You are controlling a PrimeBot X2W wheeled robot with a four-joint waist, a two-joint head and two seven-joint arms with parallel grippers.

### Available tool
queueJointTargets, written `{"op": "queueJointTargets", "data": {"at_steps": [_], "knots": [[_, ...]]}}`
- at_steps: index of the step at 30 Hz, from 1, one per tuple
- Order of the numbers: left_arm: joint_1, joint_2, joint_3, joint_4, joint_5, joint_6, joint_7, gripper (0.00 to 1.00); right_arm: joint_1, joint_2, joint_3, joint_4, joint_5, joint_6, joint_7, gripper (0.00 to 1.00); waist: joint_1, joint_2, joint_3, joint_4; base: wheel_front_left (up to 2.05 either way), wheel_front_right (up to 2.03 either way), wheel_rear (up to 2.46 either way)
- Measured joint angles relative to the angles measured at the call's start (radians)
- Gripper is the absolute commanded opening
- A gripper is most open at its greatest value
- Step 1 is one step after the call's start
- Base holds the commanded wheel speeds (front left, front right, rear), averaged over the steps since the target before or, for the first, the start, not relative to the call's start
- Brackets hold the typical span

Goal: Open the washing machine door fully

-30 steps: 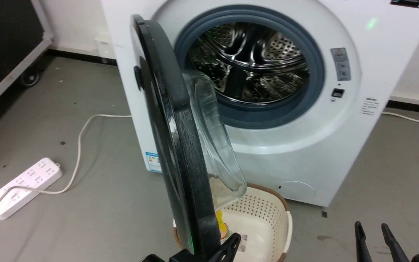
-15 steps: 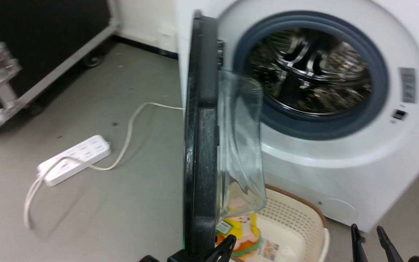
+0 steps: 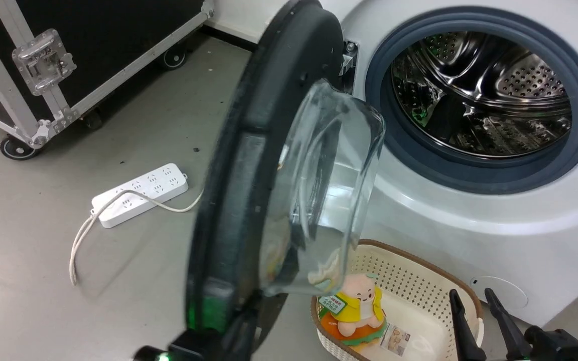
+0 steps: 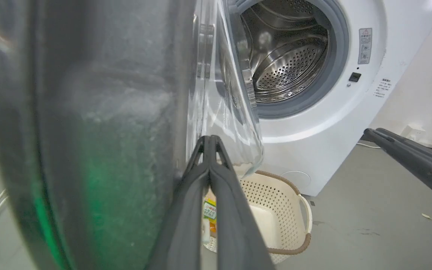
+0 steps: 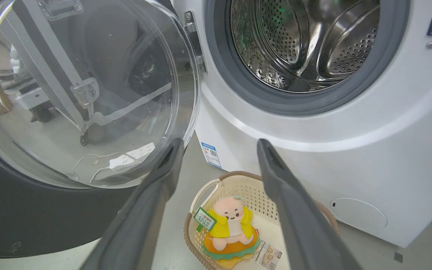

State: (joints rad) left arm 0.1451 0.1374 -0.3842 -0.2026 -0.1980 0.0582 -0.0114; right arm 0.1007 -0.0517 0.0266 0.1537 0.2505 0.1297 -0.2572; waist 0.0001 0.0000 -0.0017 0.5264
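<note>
The left hand (image 4: 209, 139) is closed, its two long dark fingers (image 4: 195, 195) meeting at the tips with a gap between them lower down and pointing away from the robot toward the far side. In the head view its dark body is blurred, low at the near edge and left of centre, with a green light (image 3: 161, 357) glowing on the wrist. The right hand (image 3: 474, 300) sits at the near right, fingers spread wide apart, tips aimed up and toward the far side. From the left wrist it reaches in from the right, fingers pointing left.
</note>
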Motion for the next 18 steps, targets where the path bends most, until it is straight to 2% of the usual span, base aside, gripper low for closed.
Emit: {"op": "queueJointTargets", "data": {"at_steps": [10, 18], "knots": [[-0.007, 0.036, 0.189, -0.001, -0.071, 0.073, -0.034, 0.00, -0.001, -0.004, -0.014, 0.001, -0.007, 0.000, 0.000, 1.00, -0.0001, 0.0000, 0.030, 0.001, 0.00, 0.00, 0.00], [-0.106, 0.097, 0.310, 0.107, -0.134, 0.071, -0.048, 0.00, 0.035, -0.014, -0.060, -0.033, -0.035, 0.000, 0.000, 1.00, 0.0000, 0.0000, 0.082, -0.002, 0.00, 0.00, 0.00]]}}
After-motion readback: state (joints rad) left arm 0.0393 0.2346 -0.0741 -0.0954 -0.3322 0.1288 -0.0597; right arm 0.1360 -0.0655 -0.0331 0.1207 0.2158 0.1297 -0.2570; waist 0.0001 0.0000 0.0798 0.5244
